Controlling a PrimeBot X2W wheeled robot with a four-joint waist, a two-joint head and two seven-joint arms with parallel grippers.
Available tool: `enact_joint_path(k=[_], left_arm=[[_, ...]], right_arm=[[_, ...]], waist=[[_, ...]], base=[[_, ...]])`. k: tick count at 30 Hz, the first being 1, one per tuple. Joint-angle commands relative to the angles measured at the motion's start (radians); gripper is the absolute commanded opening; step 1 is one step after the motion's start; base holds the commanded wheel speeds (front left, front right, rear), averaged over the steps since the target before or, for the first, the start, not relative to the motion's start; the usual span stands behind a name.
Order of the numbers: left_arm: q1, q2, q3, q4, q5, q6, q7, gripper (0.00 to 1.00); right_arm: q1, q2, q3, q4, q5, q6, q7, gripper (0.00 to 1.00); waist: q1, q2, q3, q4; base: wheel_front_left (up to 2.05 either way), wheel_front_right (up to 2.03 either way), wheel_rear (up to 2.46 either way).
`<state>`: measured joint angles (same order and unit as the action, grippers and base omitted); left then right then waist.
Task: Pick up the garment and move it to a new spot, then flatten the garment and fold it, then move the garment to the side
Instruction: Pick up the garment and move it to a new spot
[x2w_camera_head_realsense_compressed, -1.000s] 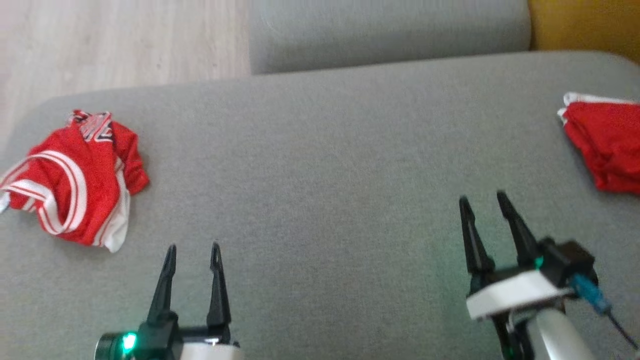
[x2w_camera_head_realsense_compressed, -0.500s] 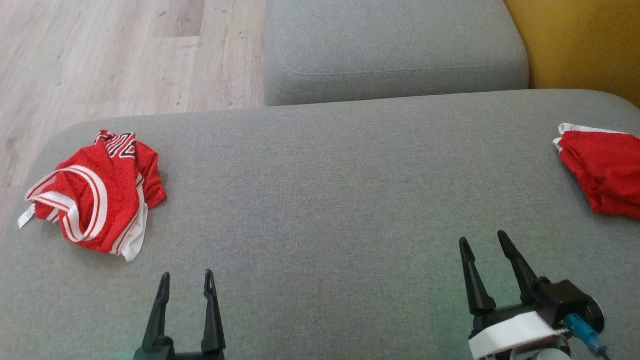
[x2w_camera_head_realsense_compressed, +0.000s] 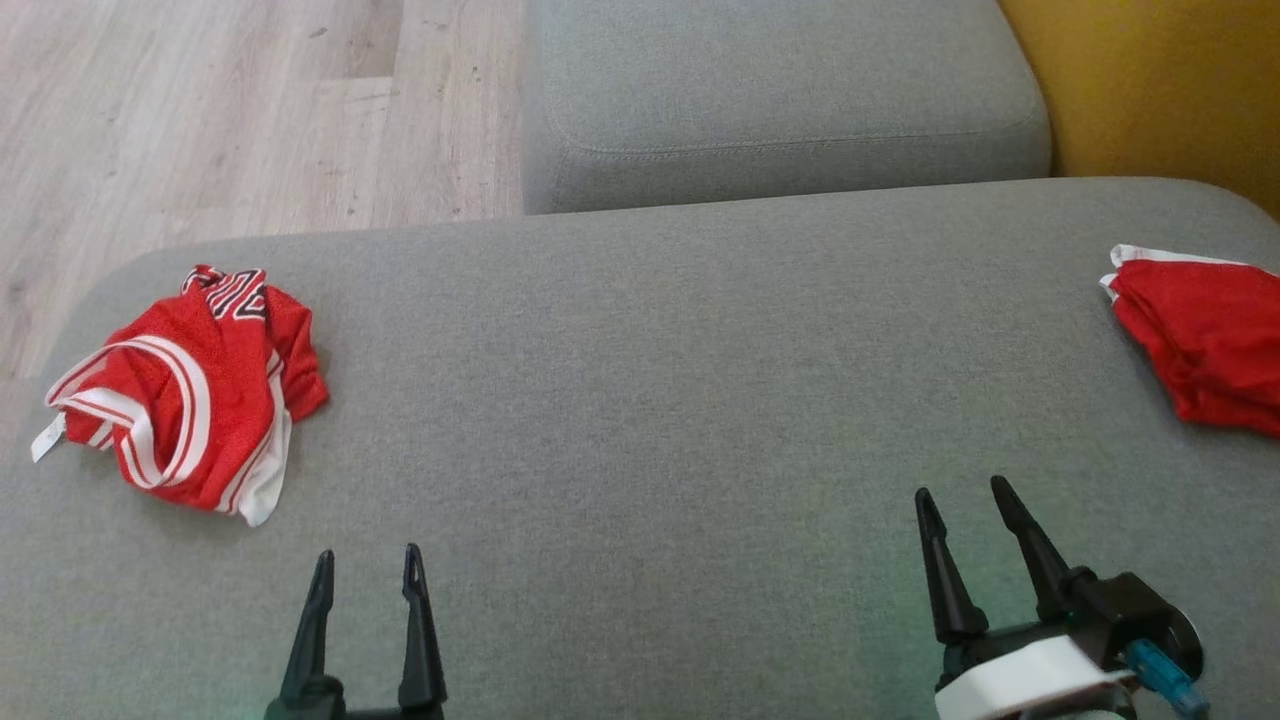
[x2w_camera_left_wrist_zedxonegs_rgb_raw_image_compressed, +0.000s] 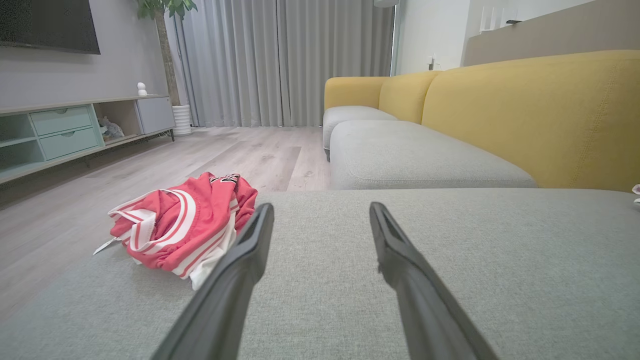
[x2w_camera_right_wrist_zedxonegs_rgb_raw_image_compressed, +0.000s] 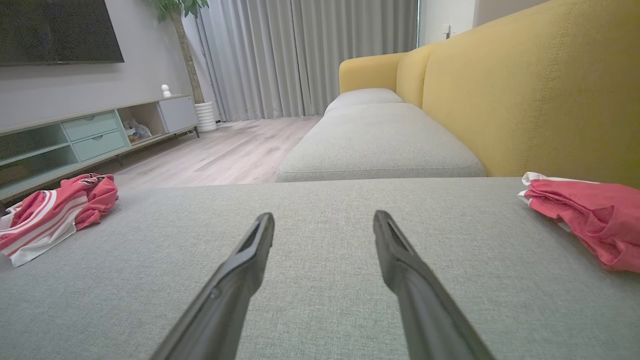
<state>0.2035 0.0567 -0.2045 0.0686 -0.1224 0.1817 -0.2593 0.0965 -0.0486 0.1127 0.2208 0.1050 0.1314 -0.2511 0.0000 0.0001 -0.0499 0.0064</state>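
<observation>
step: we judge the pick-up is not yet begun | garment: crumpled red jersey lies at the left end of the grey sofa seat | left gripper: wide open, empty, near the jersey | right gripper: wide open, empty | advice: we should pinch a raised fold, lift straight, and avoid the folded red garment.

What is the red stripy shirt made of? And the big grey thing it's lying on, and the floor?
The red stripy shirt looks like thin sports mesh, maybe polyester: a dotted texture and soft crumpled folds. The grey cushion looks like matte woven upholstery cloth, with a fine speckled grain. The floor looks like pale wood or laminate: long planks with grain and seams.
</observation>
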Motion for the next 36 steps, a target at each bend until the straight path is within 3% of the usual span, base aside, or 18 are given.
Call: enact_joint_path(k=[1, 8, 24, 30, 36], left_arm=[[-0.028, -0.006, 0.032, -0.029, 0.000, 0.005, -0.002, 1.00], [-0.039, -0.006, 0.024, -0.027, 0.008, 0.010, -0.002, 1.00], [-0.030, -0.006, 0.031, -0.043, 0.013, 0.025, -0.002, 1.00], [-0.027, -0.006, 0.034, -0.050, 0.014, 0.025, -0.002, 1.00], [-0.058, -0.006, 0.063, -0.074, 0.026, 0.025, -0.002, 1.00]], right_arm=[[-0.031, -0.002, 0.024, -0.029, 0.003, -0.001, -0.011, 1.00], [-0.025, -0.002, 0.029, -0.020, 0.004, -0.001, -0.011, 1.00], [-0.037, -0.002, 0.072, -0.004, -0.006, -0.001, -0.011, 1.00], [-0.035, -0.002, 0.065, -0.004, -0.013, -0.001, -0.011, 1.00], [-0.047, -0.004, 0.051, -0.014, -0.037, -0.001, -0.011, 1.00]], waist=[[0.0000, -0.0001, 0.003, 0.006], [0.0000, -0.0001, 0.013, 0.065], [0.0000, -0.0001, 0.046, 0.343], [0.0000, -0.0001, 0.057, 0.385], [0.0000, -0.0001, 0.113, 0.376]], base=[[0.00, 0.00, 0.00], [0.00, 0.00, 0.00], [0.00, 0.00, 0.00], [0.00, 0.00, 0.00], [0.00, 0.00, 0.00]])
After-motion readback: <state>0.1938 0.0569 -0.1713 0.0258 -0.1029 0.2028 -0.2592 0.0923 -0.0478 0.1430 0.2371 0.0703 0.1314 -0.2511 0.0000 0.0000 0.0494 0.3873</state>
